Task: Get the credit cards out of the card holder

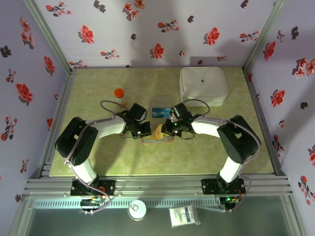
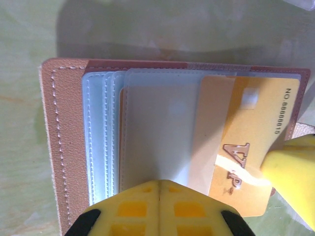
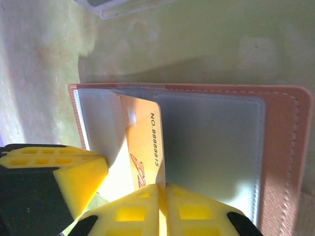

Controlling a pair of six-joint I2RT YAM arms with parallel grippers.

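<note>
- Left gripper (image 2: 160, 199) was closed, its tips over the open holder (image 2: 59, 137).
- Right gripper (image 3: 162, 201) pinched the card (image 3: 142, 132), which stuck partly out of a sleeve (image 3: 211, 142).

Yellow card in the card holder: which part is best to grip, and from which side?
I would grip the yellow card at its bare end by the VIP lettering, from the right arm's side: that end sticks out of the clear pocket, the opposite edge is tucked under it.
</note>
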